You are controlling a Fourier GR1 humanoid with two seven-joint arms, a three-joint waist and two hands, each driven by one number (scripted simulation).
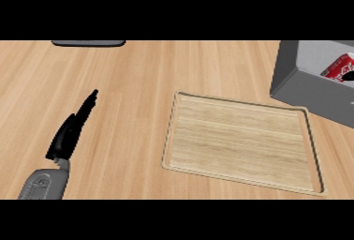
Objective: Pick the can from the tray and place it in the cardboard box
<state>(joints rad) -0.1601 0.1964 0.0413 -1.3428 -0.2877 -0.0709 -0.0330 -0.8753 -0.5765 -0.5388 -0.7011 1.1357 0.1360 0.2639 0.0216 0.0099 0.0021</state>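
Can (339, 68) sits inside box (311, 91), at 2 o'clock from tray (242, 143); tray bare. Placement looks done. Left robot hand (69, 131) at 8 o'clock over counter (124, 84), fingers straight, holding nothing. Right robot hand unseen; cannot tell whether it has let go.

the left hand (71, 129) shows at the lower left, seen edge-on, its black fingers straight and pointing up and slightly right, resting open over the surface (131, 89). its grey forearm (43, 184) comes in from the lower edge. a dark sliver at the right edge may be the right hand; too little shows to tell.
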